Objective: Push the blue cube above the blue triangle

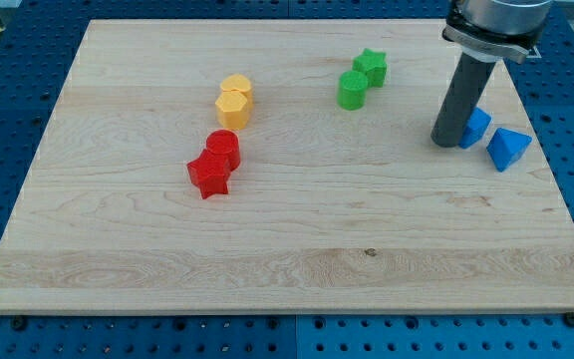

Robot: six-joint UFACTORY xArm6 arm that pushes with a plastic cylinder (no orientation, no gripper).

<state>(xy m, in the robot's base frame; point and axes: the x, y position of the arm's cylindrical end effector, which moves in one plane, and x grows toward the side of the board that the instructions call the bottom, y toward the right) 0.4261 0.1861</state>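
The blue cube [477, 128] sits near the board's right edge, partly hidden behind my rod. The blue triangle [508, 148] lies just to its right and slightly lower in the view, close beside it. My tip [447, 143] rests on the board touching the cube's left side. The rod rises from there to the view's top right.
A green star [371, 67] and a green cylinder [353, 90] sit at the upper middle. Two yellow blocks [233, 102] sit left of centre, with a red cylinder [222, 149] and a red star [208, 176] below them. The wooden board [297, 259] ends just right of the triangle.
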